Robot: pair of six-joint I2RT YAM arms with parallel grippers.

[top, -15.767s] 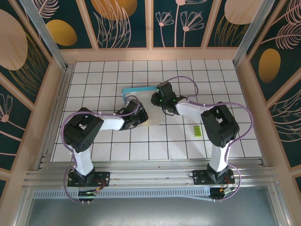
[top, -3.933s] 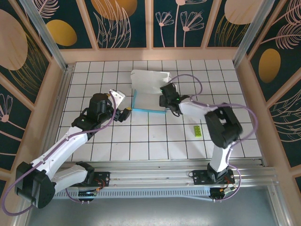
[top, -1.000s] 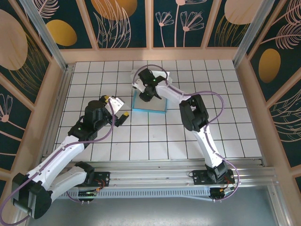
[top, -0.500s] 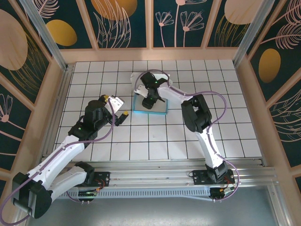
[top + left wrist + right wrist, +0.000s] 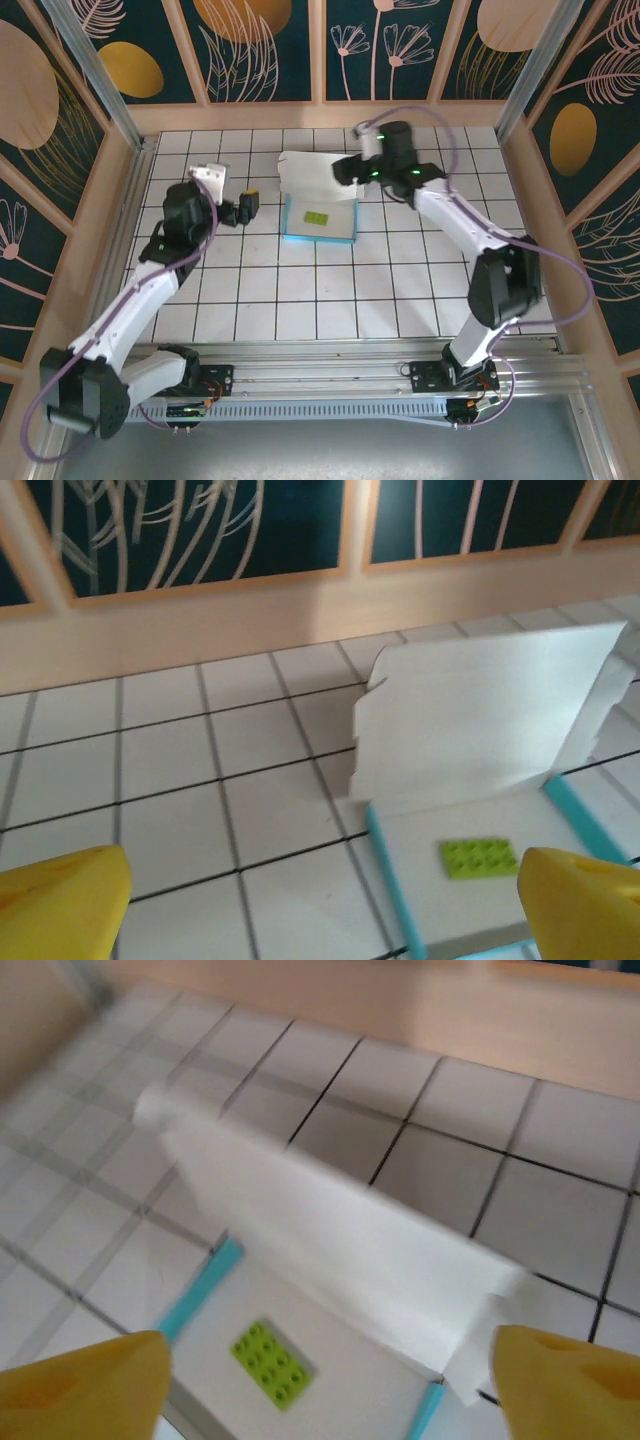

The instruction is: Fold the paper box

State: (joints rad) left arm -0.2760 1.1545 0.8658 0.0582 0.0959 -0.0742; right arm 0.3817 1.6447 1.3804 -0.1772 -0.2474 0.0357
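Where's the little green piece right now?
The green piece lies inside the tray of the paper box, in front of its raised white flap, mid-table toward the far wall in the top view.

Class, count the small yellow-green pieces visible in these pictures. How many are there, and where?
1. The yellow-green piece lies flat on the white floor of the paper box, near its middle. The box's raised white flap could hide another behind it.
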